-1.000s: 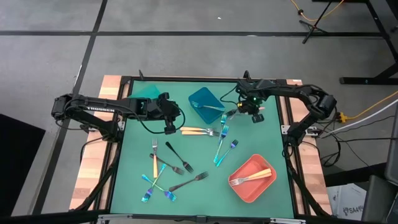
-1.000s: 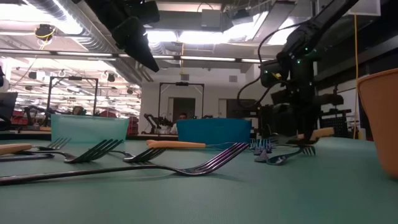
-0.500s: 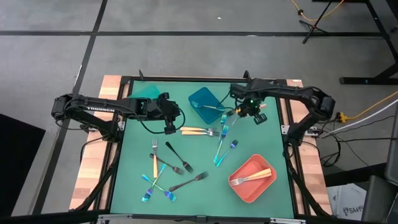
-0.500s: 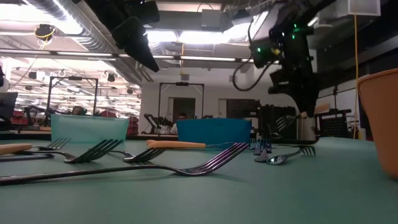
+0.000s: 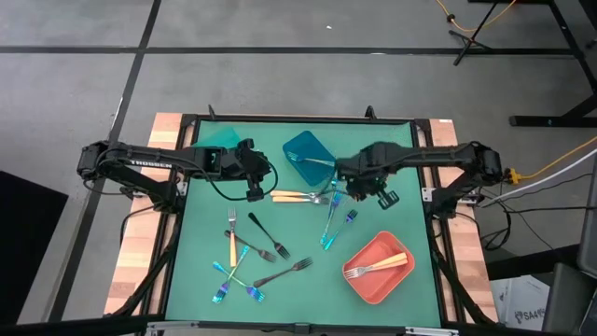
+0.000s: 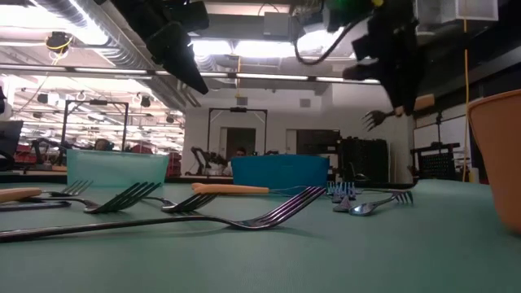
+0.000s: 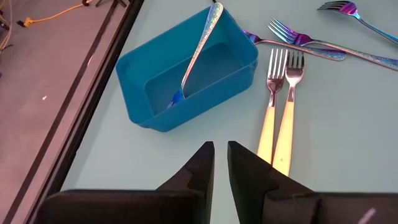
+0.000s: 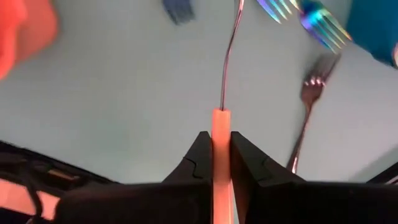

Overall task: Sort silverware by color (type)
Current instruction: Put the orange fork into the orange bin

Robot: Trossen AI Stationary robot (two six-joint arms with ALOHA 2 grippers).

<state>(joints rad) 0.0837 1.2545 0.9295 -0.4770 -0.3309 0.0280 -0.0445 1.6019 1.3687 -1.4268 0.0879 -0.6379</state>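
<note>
Right claw (image 8: 221,144): clamped on a gold-handled fork (image 8: 222,118), lifted clear of the desk (image 5: 205,271), over its middle just beside the blue bin (image 5: 308,154).
Left claw (image 7: 220,163): fingers nearly together, nothing between them, hovering over the desk's rear-left part near the pair of gold-handled forks (image 7: 278,106).
Edges: teal bin (image 5: 218,136) at the rear-left corner; coral-red bin (image 5: 378,268), with two gold-handled forks inside, near the front-right corner.
Open room: bare mat along the left side and front centre.
In the way: iridescent forks (image 5: 331,219) lie under the right arm; black forks (image 5: 270,247) and more iridescent ones are scattered front-left.
Blue bin content: one iridescent fork (image 7: 198,53) leaning on its rim.
</note>
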